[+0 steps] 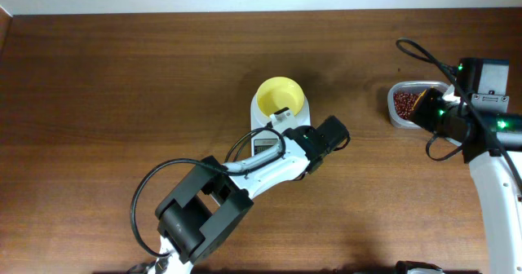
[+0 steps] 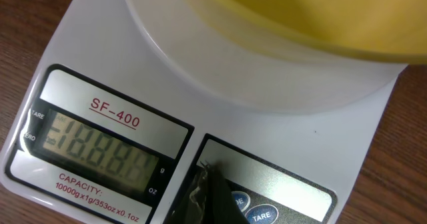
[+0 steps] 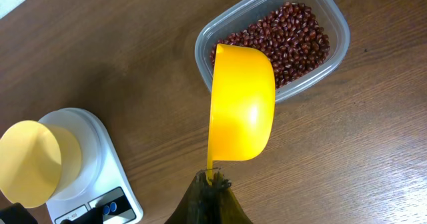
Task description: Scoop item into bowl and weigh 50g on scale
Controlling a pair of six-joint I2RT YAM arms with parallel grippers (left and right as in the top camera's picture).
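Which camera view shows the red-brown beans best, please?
The right wrist view: the beans lie in the clear tub, partly behind the yellow scoop. Overhead shows them small beside the arm; the left wrist view shows none.

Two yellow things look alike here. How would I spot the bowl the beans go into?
Find the white scale near the middle of the brown table. The bowl sits on top of it, round, pale yellow and empty. Unlike the brighter yellow scoop by the tub of beans, it has no handle.
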